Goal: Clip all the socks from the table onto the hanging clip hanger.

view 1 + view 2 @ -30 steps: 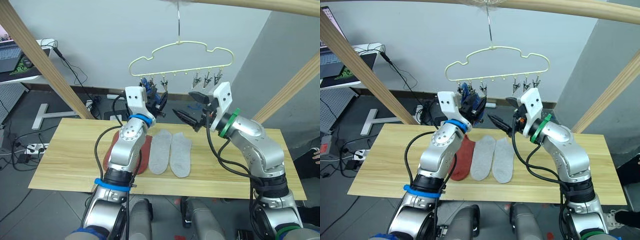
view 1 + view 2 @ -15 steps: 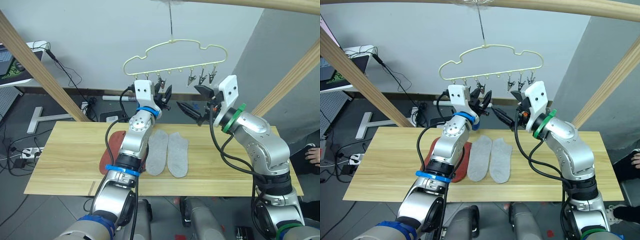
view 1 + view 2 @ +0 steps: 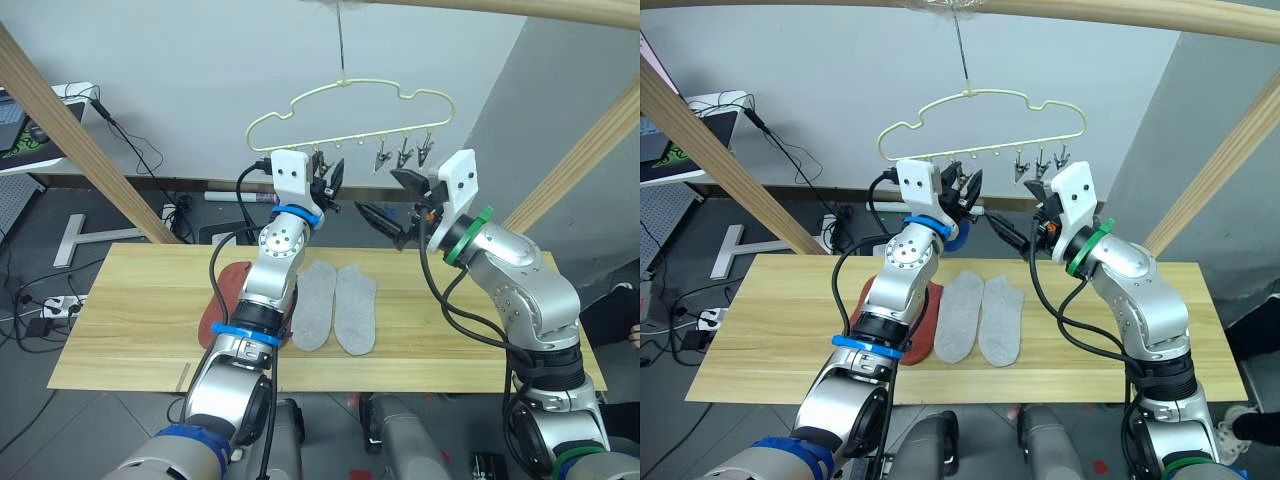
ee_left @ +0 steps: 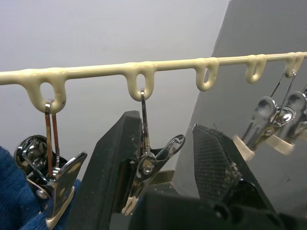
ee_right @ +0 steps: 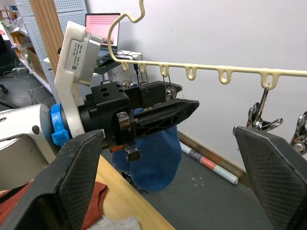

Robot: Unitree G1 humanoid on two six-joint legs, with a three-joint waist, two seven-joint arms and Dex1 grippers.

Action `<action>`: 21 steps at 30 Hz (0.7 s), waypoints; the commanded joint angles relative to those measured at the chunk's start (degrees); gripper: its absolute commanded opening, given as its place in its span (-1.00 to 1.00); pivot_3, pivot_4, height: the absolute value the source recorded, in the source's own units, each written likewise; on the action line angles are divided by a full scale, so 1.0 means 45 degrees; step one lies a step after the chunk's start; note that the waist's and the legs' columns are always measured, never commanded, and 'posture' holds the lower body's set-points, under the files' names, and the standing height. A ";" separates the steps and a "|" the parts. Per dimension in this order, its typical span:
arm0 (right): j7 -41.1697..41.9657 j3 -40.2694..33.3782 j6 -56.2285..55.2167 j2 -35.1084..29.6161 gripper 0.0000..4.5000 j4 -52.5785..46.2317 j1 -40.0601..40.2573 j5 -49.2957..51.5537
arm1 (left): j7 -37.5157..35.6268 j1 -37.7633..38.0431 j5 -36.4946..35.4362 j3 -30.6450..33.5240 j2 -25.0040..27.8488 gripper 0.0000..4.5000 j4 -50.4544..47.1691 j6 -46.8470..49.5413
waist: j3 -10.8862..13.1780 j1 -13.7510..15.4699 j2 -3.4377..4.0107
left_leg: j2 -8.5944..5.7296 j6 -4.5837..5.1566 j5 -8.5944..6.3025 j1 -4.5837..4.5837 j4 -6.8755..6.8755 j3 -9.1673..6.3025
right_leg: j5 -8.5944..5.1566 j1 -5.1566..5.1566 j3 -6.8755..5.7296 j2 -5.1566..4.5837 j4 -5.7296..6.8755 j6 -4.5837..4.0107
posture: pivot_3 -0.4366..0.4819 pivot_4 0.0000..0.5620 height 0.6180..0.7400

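Socks: two light grey knit socks (image 3: 335, 305) lie flat side by side on the pale plank table (image 3: 130, 320), below both raised grippers; a rust-red sock (image 3: 228, 300) sits partly hidden behind the left arm. A soft blue sock (image 5: 156, 155) hangs from a clip just beside the left gripper (image 4: 165, 158). That gripper's black fingers are spread around a small metal clip (image 4: 148, 165) on the cream wire hanger (image 3: 350, 105). Right gripper (image 5: 168, 177): ribbed fingers wide apart, empty, near the left gripper, under the hanger's looped bar.
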 commanded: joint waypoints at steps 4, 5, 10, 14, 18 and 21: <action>0.0032 -0.0266 -0.0146 -0.0058 1.00 -0.0347 -0.0321 0.0222 | 0.0162 -0.0109 0.0404 0.0012 0.0075 -0.10 -0.0065 -0.0349 | 0.0000 -0.0001 0.0000 | 0.0000 0.0000 0.0000 0.0002 0.0000 0.0002 | 0.0000 0.0000 -0.0001 0.0000 0.0001 0.0000 | -0.26 -0.01 1.00; 0.0028 -0.0267 -0.0141 -0.0045 1.00 -0.0324 -0.0343 0.0228 | 0.0183 -0.0107 0.0510 -0.0020 0.0133 -0.10 -0.0042 -0.0363 | 0.0000 -0.0002 0.0000 | 0.0000 0.0000 0.0000 0.0002 0.0001 0.0002 | 0.0000 0.0000 -0.0001 0.0000 0.0001 0.0000 | -0.26 -0.01 1.00; 0.0026 -0.0273 -0.0141 -0.0012 1.00 -0.0274 -0.0373 0.0249 | 0.0241 -0.0152 0.0740 -0.0025 0.0219 -0.10 0.0083 -0.0447 | 0.0000 -0.0017 0.0000 | 0.0001 0.0000 0.0000 0.0004 0.0000 0.0001 | 0.0000 -0.0001 -0.0001 0.0000 0.0005 0.0000 | -0.25 -0.01 1.00; -0.0008 -0.0289 -0.0140 0.0025 1.00 -0.0250 -0.0376 0.0259 | 0.0321 -0.0163 0.0752 0.0041 0.0233 -0.50 0.0108 -0.0532 | 0.0000 -0.0019 0.0000 | 0.0002 0.0000 0.0000 0.0004 0.0000 0.0006 | 0.0000 -0.0001 0.0000 0.0000 0.0005 0.0000 | -0.24 -0.02 1.00; -0.0006 -0.0258 -0.0130 0.0034 1.00 -0.0238 -0.0362 0.0248 | 0.0308 -0.0160 0.0725 0.0060 0.0231 -0.88 0.0081 -0.0613 | 0.0000 -0.0019 0.0000 | 0.0002 0.0000 0.0000 0.0004 0.0000 0.0006 | 0.0000 -0.0001 0.0001 0.0000 0.0006 0.0000 | -0.23 -0.01 1.00; 0.0000 -0.0221 -0.0115 0.0071 1.00 -0.0225 -0.0383 0.0259 | 0.0335 -0.0136 0.0708 0.0090 0.0232 -0.88 0.0011 -0.0638 | 0.0000 -0.0020 0.0000 | 0.0002 0.0000 0.0000 0.0004 0.0001 0.0006 | 0.0000 -0.0001 0.0001 0.0000 0.0007 0.0000 | -0.23 -0.01 1.00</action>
